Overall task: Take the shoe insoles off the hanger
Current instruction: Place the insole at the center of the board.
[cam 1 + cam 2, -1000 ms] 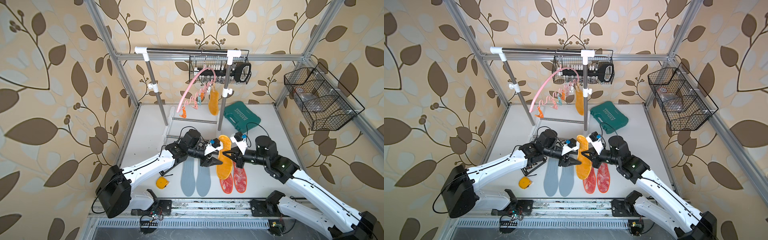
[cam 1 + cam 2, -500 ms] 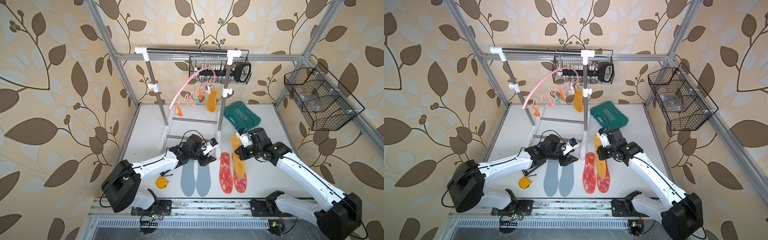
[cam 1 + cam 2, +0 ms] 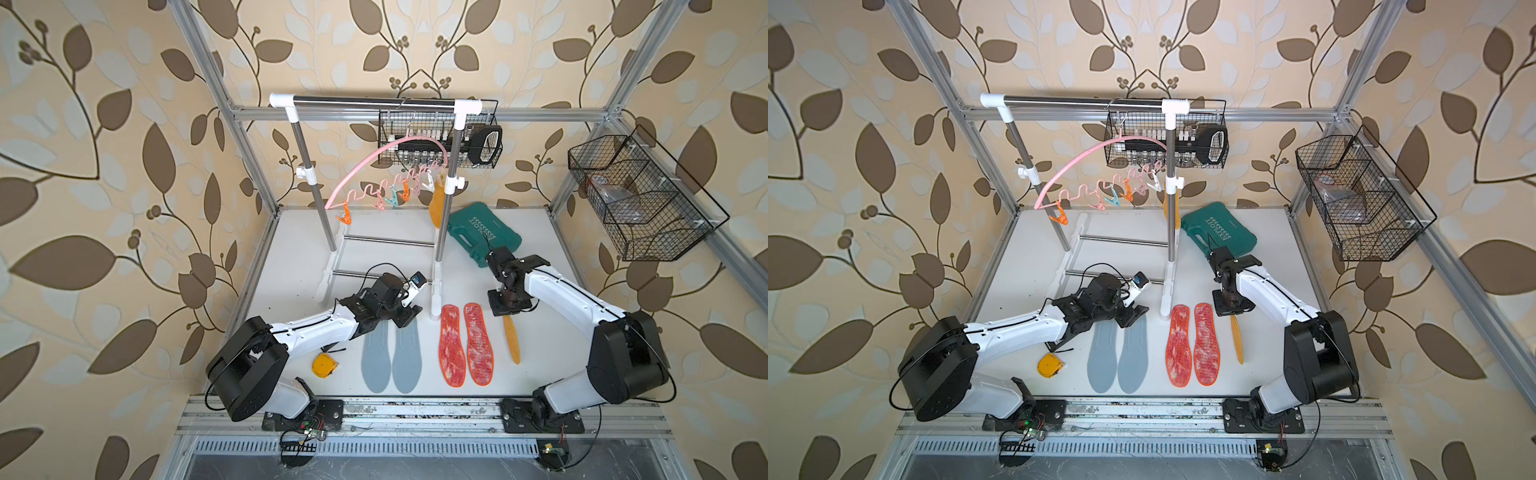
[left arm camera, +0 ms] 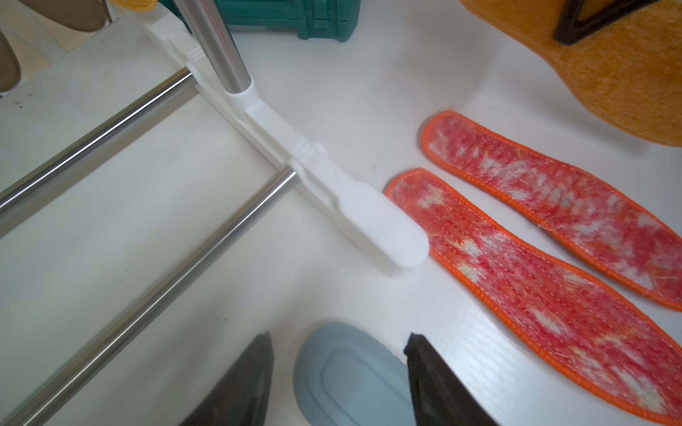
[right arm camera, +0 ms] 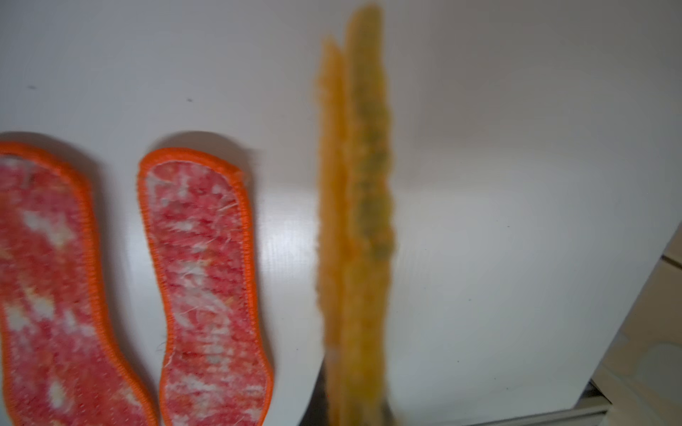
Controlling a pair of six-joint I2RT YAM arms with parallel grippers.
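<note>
My right claw, clamped on the mustard insole, holds it edge-on, long axis toward the worktop's front edge, beside the red pair.

Left arm lies long and low, stretched from its base at the front edge out across the worktop, wrist slanting downward. The left pincer sits low over the surface with its jaws parted, and the wrist view shows both dark fingers spread wide. Right arm now: forearm sloping inward, wrist folded straight down. The right pincer points at the worktop, clamped tight on a yellow insole.
</note>
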